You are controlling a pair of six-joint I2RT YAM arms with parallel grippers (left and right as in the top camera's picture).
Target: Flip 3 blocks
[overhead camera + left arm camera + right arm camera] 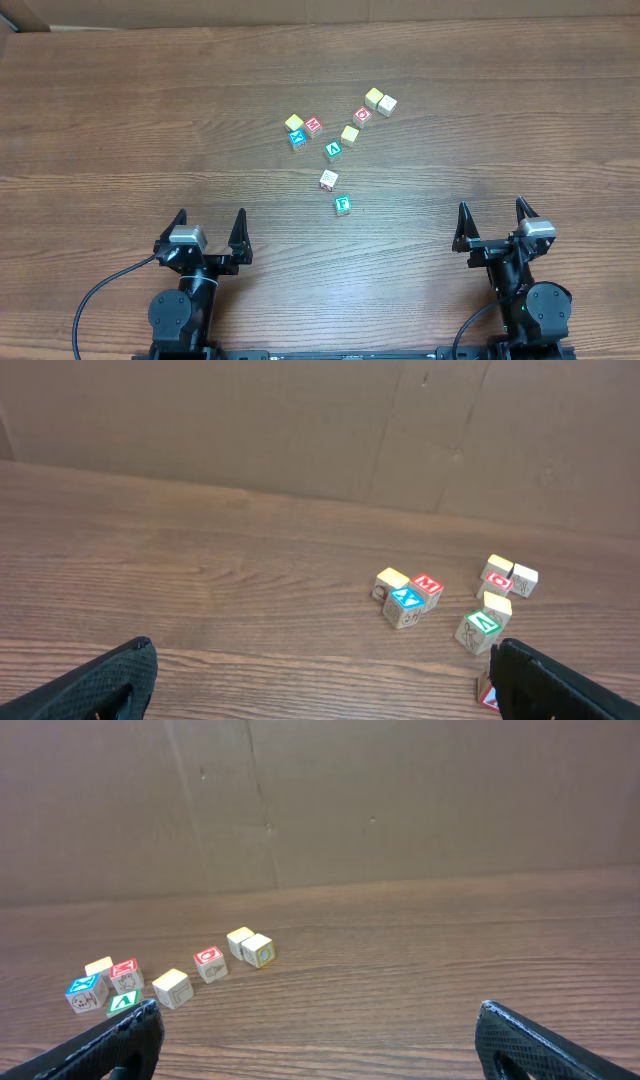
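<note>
The wooden table (120, 120) carries a scatter of small cubes. The left arm (180, 310) and right arm (535, 305) both sit low at the near edge. The left gripper (210, 220) and right gripper (491, 210) are each spread wide, empty, and aimed toward the far side. The three blocks lie mid-table between them. The F block (343, 205) is nearest, the red-print block (328, 180) just beyond it, and the A block (333, 150) farther still, close to the other cubes (350, 133). They look light, rigid and smooth. I'd pinch two opposite side faces squarely, since such a block could easily skid or twist.
</note>
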